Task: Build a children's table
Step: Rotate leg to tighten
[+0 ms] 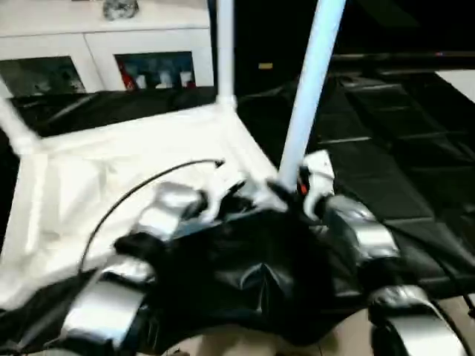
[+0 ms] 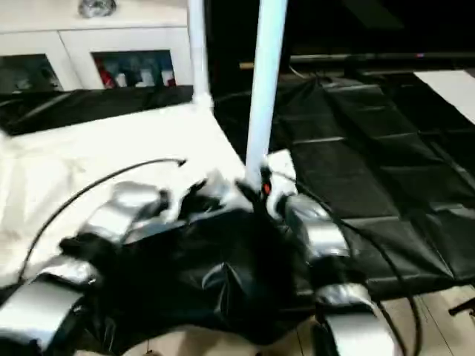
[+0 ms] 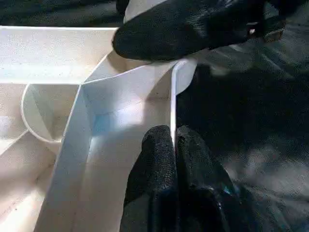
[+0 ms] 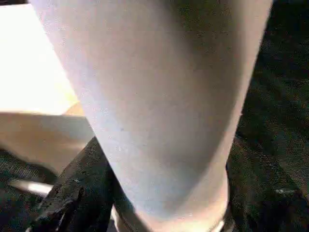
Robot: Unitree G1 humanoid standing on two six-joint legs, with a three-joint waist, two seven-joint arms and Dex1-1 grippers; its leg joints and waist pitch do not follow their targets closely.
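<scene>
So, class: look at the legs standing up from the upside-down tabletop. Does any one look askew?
Yes. The near leg, at the tabletop's near right corner by the right gripper, leans to the right, while the far-corner leg stands upright. It looks not yet seated squarely.

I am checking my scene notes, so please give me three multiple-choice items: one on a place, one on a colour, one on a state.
1. Where does the left gripper hold?
A. the top of a leg
B. the tabletop's thin rim wall
C. a cabinet door

2. What colour is the sheet under the tabletop?
A. black
B. red
C. yellow

3. How does the tabletop lie?
A. standing on its edge
B. smooth side up
C. underside up

Answers:
1 B: the wrist view shows it pinched on the rim wall.
2 A: the sheet around the tabletop is black.
3 C: the ribs face upward.
</scene>
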